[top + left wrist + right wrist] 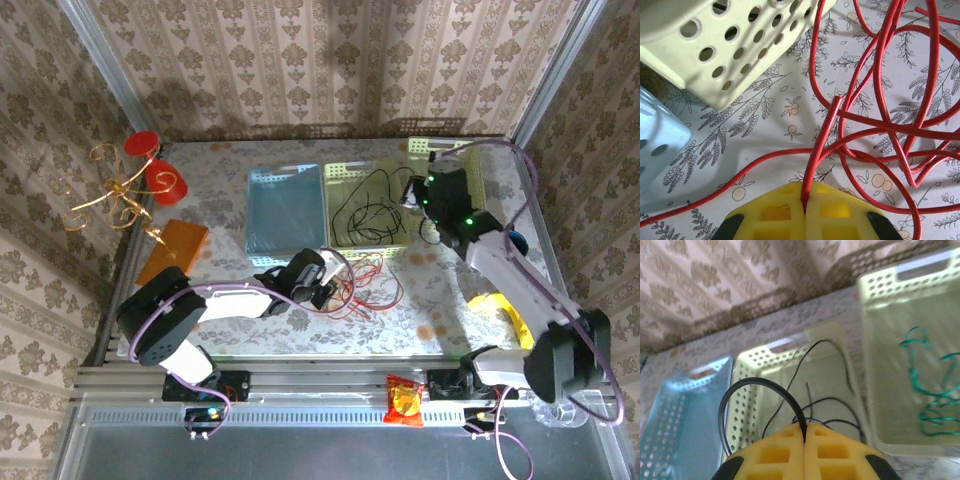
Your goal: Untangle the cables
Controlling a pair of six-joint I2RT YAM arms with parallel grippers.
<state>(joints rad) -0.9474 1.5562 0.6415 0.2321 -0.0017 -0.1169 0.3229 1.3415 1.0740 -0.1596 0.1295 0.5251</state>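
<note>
now left end effector [805,202] pinches red cable [823,141], right end effector [804,436] black cable [756,383].

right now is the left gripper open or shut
Shut. In the left wrist view the left gripper has its yellow pads meeting with no gap, pinching a red cable between them.

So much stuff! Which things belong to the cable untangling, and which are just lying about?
Job: red cables, pinched by the left gripper; black cable, pinched by the right gripper; green cable in a basket.
Lying about: red cups, gold wire ornament, orange box, snack packet.
</note>
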